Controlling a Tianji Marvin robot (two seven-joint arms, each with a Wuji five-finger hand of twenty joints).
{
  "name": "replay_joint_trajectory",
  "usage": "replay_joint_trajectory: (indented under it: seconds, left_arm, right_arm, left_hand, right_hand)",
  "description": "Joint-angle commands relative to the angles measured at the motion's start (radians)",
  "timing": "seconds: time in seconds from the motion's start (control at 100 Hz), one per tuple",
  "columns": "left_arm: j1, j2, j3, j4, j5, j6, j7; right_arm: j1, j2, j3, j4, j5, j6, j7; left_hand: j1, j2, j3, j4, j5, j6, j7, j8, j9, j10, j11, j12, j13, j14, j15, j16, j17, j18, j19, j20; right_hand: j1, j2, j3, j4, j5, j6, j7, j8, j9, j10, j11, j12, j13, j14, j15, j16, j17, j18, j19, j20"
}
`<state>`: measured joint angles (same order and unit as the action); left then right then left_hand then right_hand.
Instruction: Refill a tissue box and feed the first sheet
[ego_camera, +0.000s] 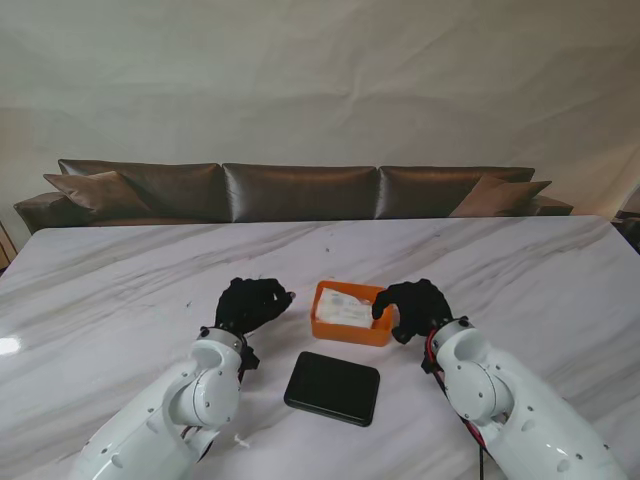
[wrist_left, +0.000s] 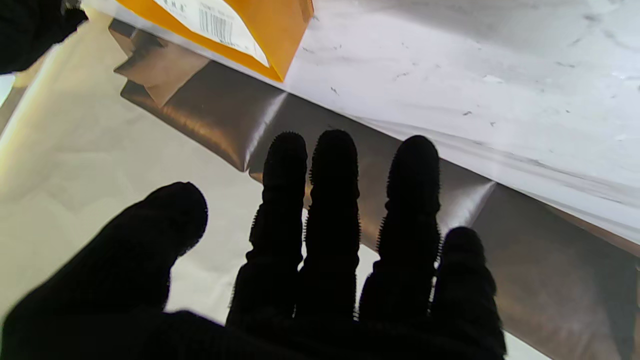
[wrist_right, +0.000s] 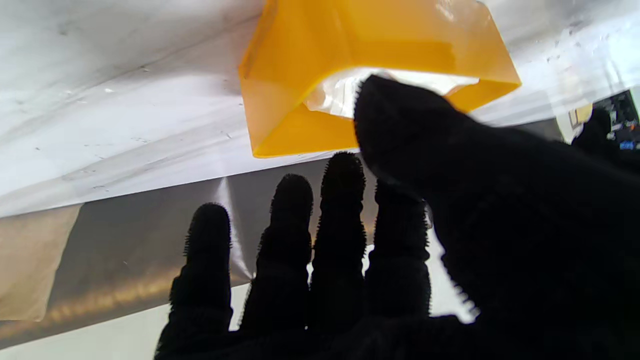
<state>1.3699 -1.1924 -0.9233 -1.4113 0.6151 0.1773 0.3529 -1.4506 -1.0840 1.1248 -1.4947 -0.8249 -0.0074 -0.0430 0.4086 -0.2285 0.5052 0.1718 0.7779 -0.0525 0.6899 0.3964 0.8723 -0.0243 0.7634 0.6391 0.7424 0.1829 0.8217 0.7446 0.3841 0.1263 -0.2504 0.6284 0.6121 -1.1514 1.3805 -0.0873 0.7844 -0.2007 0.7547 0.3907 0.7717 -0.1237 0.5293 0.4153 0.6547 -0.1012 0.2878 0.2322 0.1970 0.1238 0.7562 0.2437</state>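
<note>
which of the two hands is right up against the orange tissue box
The right hand. Its thumb reaches over the rim of the orange tissue box at the box's right end. The left hand sits apart from the box, with bare table between them.

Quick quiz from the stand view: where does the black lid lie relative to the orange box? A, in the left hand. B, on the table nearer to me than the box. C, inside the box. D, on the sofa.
B: the black lid lies flat on the table, nearer to me than the orange box, and neither hand touches it.
</note>
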Motion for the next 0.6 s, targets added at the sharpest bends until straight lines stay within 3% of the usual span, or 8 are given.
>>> replay_joint_trajectory:
  seconds: [0.0, 0.08, 0.18, 0.26, 0.59]
  left_arm:
    - [0.027, -0.009, -0.011, 0.021, -0.001, -0.017, 0.011]
    - [0.041, -0.016, -0.02, 0.037, -0.006, -0.04, 0.051]
    - [0.052, -0.015, -0.022, 0.041, -0.005, -0.038, 0.054]
    - [0.054, -0.019, -0.015, 0.05, -0.011, -0.042, 0.061]
    - [0.06, -0.024, 0.004, 0.047, -0.03, -0.037, 0.063]
  right_arm:
    - [0.011, 0.003, -0.012, 0.017, -0.013, -0.017, 0.017]
    - [0.027, 0.004, -0.029, 0.042, -0.018, -0.031, 0.013]
    - [0.048, 0.003, -0.054, 0.075, -0.026, -0.04, -0.011]
    - [0.065, 0.001, -0.072, 0.097, -0.031, -0.048, -0.031]
    - [0.138, -0.002, -0.135, 0.198, -0.038, -0.072, -0.072]
  left_hand:
    - [0.012, -0.013, 0.035, -0.036, -0.011, 0.007, -0.01, -0.02, -0.043, 0.011, -0.006, -0.009, -0.024, 0.006, -0.008, -0.012, -0.09, 0.056, 1.631, 0.021]
    - [0.011, -0.02, 0.049, -0.043, -0.008, 0.008, -0.008, -0.024, -0.039, 0.012, -0.005, -0.01, -0.021, 0.009, -0.002, -0.006, -0.159, 0.096, 1.566, 0.021]
    - [0.008, -0.017, 0.053, -0.046, -0.007, 0.01, -0.008, -0.025, -0.035, 0.013, -0.004, -0.01, -0.014, 0.012, 0.005, -0.001, -0.205, 0.105, 1.521, 0.014]
    - [0.009, -0.021, 0.057, -0.046, -0.002, 0.013, -0.007, -0.026, -0.028, 0.015, -0.002, -0.01, -0.009, 0.014, 0.011, 0.001, -0.224, 0.113, 1.499, 0.009]
    - [0.005, -0.018, 0.065, -0.047, 0.007, 0.019, -0.014, -0.031, -0.021, 0.017, 0.0, -0.011, 0.001, 0.017, 0.023, 0.005, -0.243, 0.125, 1.469, 0.003]
  right_hand:
    - [0.043, -0.053, 0.064, -0.017, 0.044, -0.046, 0.021, 0.001, 0.031, -0.044, -0.023, -0.006, 0.029, -0.045, -0.008, -0.011, -0.023, -0.034, -0.023, -0.039]
    - [0.062, -0.057, 0.07, -0.015, 0.068, -0.056, 0.032, 0.004, 0.055, -0.054, -0.023, -0.003, 0.045, -0.053, -0.009, -0.013, -0.023, -0.042, -0.028, -0.053]
    - [0.078, -0.065, 0.079, -0.013, 0.103, -0.07, 0.049, 0.007, 0.082, -0.074, -0.022, -0.002, 0.046, -0.074, -0.023, -0.02, -0.014, -0.034, -0.03, -0.065]
    - [0.086, -0.073, 0.088, -0.015, 0.149, -0.083, 0.071, 0.002, 0.122, -0.094, -0.03, -0.009, 0.076, -0.087, -0.038, -0.028, -0.007, -0.035, -0.031, -0.085]
    - [0.099, -0.079, 0.092, -0.018, 0.202, -0.092, 0.098, -0.014, 0.16, -0.101, -0.019, -0.007, 0.108, -0.084, -0.045, -0.034, 0.011, -0.035, -0.035, -0.104]
